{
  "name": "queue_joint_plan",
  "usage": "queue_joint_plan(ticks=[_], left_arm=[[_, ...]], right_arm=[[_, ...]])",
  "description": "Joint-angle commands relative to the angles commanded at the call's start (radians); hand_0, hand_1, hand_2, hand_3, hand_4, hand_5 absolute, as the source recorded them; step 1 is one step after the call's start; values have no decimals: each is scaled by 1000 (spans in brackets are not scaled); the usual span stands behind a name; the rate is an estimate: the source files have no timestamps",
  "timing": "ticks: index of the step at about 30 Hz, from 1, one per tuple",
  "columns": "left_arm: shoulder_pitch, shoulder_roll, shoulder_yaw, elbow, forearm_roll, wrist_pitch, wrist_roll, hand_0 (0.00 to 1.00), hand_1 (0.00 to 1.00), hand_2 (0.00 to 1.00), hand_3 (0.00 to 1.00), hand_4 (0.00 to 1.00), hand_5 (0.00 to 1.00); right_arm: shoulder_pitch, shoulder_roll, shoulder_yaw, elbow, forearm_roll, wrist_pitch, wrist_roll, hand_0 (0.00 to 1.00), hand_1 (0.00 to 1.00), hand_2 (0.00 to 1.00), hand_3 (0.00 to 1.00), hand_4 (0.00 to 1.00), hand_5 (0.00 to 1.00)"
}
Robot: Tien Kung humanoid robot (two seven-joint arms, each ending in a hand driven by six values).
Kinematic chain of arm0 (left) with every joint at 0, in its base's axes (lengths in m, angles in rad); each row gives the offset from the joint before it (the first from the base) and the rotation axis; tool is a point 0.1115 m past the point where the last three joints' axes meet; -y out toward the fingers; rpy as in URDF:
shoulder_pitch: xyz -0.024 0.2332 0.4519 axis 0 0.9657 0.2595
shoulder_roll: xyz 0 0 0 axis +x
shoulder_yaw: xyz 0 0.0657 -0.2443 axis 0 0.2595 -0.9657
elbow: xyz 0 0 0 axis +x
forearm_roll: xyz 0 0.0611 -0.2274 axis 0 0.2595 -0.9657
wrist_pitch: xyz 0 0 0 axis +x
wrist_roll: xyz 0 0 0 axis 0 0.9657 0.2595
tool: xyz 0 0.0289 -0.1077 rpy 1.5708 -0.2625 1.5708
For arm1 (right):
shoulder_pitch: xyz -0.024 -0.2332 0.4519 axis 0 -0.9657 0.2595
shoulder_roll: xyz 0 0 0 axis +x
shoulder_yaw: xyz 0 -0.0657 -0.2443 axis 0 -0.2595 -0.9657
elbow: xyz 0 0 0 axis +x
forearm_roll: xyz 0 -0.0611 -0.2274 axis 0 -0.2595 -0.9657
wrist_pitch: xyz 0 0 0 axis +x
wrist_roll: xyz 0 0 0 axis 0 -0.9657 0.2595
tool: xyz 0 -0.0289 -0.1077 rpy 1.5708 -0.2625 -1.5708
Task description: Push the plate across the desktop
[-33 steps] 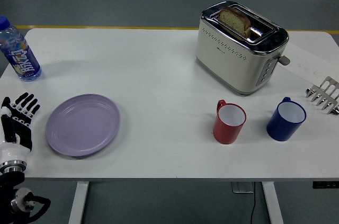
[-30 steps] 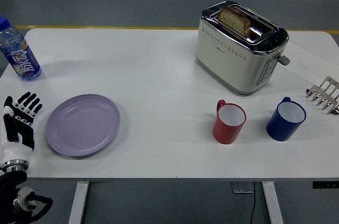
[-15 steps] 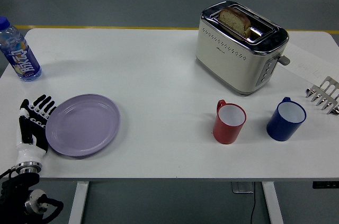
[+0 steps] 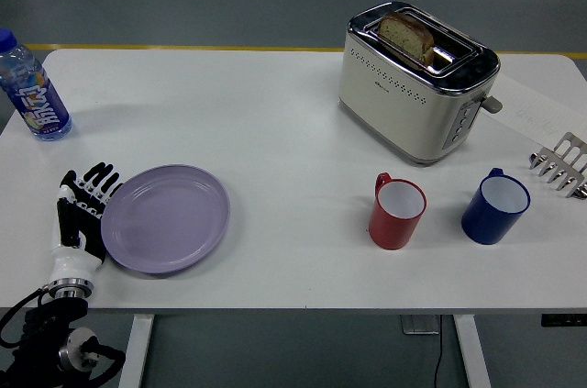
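A lilac plate [image 4: 165, 218] lies flat on the white table [image 4: 275, 131], near the front left. My left hand [image 4: 81, 209] stands edge-on against the plate's left rim, fingers straight and spread, holding nothing. Its black fingers [image 4: 96, 177] point away from me along the rim. The right arm does not show anywhere in the head view.
A water bottle with a blue cap [image 4: 33, 90] stands at the far left. A cream toaster [image 4: 417, 81] holding bread sits at the back right. A red mug [image 4: 397, 212] and a blue mug [image 4: 495, 207] stand right of centre, a metal rack [image 4: 561, 164] at the right edge.
My left hand has slid right from the table's left edge to the plate's rim. The plate has shifted a little to the right with it.
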State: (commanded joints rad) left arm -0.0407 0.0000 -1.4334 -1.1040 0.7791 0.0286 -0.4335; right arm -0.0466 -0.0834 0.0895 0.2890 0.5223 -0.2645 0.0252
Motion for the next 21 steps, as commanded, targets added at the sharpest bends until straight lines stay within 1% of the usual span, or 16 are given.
queue_joint_plan(ticks=[3, 7, 11, 18, 21], left_arm=[[1, 0, 14, -3, -8, 0, 0, 773, 799, 774, 632, 511, 998], [2, 1, 59, -18, -22, 0, 6, 775, 798, 775, 634, 510, 998], [-2, 9, 93, -22, -31, -2, 9, 779, 801, 777, 636, 507, 998], [5, 7, 139, -32, -46, -1, 5, 779, 802, 777, 637, 504, 998], [0, 6, 159, -37, -51, -1, 4, 779, 802, 777, 637, 504, 998]], right_arm=[[-1, 0, -1, 0, 0, 0, 0, 567, 553, 671, 593, 334, 406], [-2, 0, 1, 0, -2, -1, 0, 567, 553, 671, 593, 334, 405], [-3, -2, 1, 1, -6, 0, 0, 568, 552, 672, 594, 333, 407], [-5, -3, -1, 1, -6, 2, 2, 568, 552, 672, 593, 332, 408], [-5, -4, -2, 1, -5, 2, 3, 568, 552, 672, 593, 332, 408]])
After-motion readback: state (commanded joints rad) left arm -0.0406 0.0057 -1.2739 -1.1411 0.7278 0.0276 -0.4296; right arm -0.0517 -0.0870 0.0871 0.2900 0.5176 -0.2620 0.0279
